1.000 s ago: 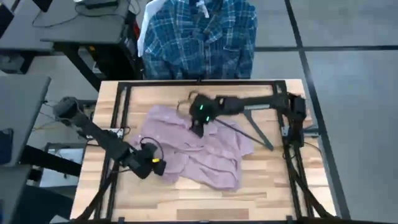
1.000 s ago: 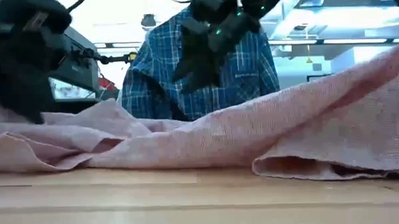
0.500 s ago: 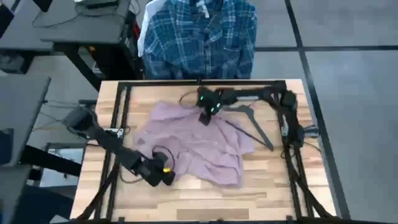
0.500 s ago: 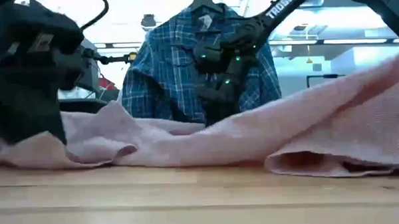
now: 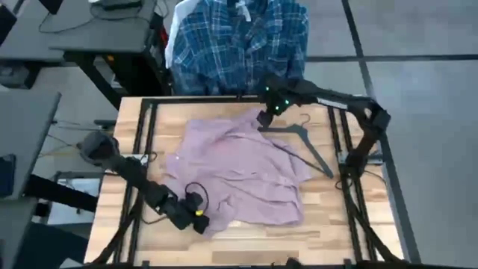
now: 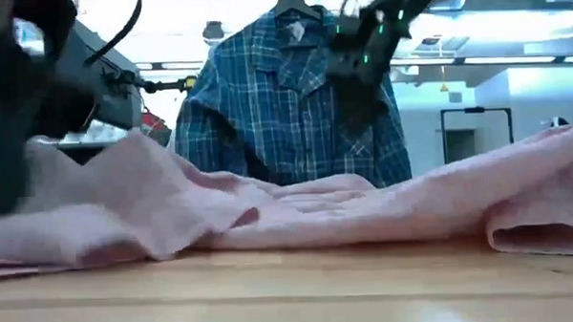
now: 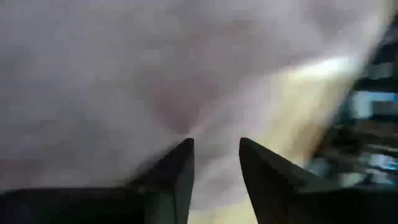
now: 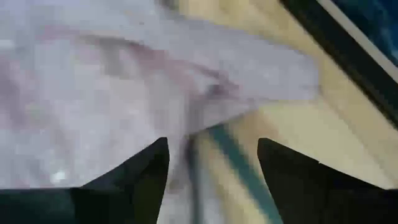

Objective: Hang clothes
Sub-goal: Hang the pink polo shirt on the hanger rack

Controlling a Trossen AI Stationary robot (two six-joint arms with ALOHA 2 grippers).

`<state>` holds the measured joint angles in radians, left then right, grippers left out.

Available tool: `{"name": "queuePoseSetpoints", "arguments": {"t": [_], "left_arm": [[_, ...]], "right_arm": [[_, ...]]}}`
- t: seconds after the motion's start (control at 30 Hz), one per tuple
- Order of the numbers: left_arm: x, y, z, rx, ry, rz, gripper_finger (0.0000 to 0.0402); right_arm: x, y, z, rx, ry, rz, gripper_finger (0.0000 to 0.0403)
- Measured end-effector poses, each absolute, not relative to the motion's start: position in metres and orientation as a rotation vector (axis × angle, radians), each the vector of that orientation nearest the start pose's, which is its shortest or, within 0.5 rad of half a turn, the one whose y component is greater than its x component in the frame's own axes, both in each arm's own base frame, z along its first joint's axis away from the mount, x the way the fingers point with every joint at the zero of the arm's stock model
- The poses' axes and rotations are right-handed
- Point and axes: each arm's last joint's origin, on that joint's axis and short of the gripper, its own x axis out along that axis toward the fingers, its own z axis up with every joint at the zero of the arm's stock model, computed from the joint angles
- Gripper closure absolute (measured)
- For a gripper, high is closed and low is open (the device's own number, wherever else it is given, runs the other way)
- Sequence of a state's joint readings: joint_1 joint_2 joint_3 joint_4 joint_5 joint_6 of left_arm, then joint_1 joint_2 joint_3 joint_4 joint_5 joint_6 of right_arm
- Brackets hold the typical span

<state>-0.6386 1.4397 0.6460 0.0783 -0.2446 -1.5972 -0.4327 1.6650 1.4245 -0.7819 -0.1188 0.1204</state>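
While the pink shirt [image 5: 239,172] lay bunched a second ago, it now spreads flatter and wider across the wooden surface [image 5: 328,217], its collar end toward the far edge and its hem toward the near left corner. That change comes from both arms moving apart: the left end effector [image 5: 196,221] has slid toward the near edge and sits at the shirt's near-left hem, while the right end effector [image 5: 267,116] has travelled to the far edge, by the collar and the hook of the dark hanger [image 5: 302,142].

From the left wrist view, the left fingers [image 7: 180,174] stand a little apart over the pink cloth, and whether they pinch the fabric I cannot tell. From the right wrist view the right fingers [image 8: 149,168] are spread wide, with cloth and the hanger's bar between them but nothing clamped.

Beyond the far edge the blue plaid shirt [image 5: 239,45] already hangs. With the pink shirt only partly smoothed out and the hanger lying partly on it, more arranging of the shirt looks like the coming step.
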Motion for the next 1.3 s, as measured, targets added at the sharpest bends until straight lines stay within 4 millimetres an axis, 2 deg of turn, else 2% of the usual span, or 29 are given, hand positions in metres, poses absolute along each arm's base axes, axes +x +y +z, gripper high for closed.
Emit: {"name": "queuePoseSetpoints", "arguments": {"t": [0.1, 0.2, 0.27, 0.37, 0.53, 0.63, 0.73, 0.9, 1.03, 1.17, 1.3], "left_arm": [[0.22, -0.145, 0.191, -1.221, 0.712, 0.178, 0.0291], [0.219, -0.133, 0.209, -1.208, 0.62, 0.153, 0.029], [0.218, -0.126, 0.209, -1.154, 0.588, 0.214, 0.029], [0.221, -0.114, 0.196, -1.149, 0.606, 0.378, 0.029], [0.235, -0.107, 0.154, -1.147, 0.697, 0.582, 0.029], [0.25, -0.116, 0.133, -1.198, 0.689, 0.55, 0.029], [0.268, -0.131, 0.118, -1.29, 0.662, 0.419, 0.029], [0.293, -0.16, 0.107, -1.29, 0.73, 0.256, 0.029], [0.302, -0.171, 0.114, -1.187, 0.829, 0.245, 0.029], [0.3, -0.17, 0.142, -1.048, 0.913, 0.272, 0.029], [0.292, -0.164, 0.195, -0.956, 0.949, 0.279, 0.029]], "right_arm": [[0.321, -0.104, 0.271, 0.343, 1.017, -0.259, 0.0168], [0.317, -0.073, 0.238, 0.358, 1.12, -0.213, 0.0168], [0.312, -0.054, 0.212, 0.366, 1.164, -0.201, 0.0168], [0.304, -0.033, 0.18, 0.385, 1.198, -0.234, 0.0168], [0.285, -0.011, 0.149, 0.351, 1.251, -0.324, 0.0168], [0.274, 0.0, 0.137, 0.37, 1.28, -0.36, 0.0168], [0.26, 0.018, 0.128, 0.362, 1.349, -0.381, 0.0168], [0.238, 0.06, 0.126, 0.308, 1.468, -0.37, 0.0168], [0.226, 0.086, 0.137, 0.308, 1.501, -0.31, 0.0168], [0.224, 0.095, 0.161, 0.318, 1.454, -0.224, 0.0168], [0.23, 0.091, 0.193, 0.303, 1.317, -0.145, 0.0168]]}}
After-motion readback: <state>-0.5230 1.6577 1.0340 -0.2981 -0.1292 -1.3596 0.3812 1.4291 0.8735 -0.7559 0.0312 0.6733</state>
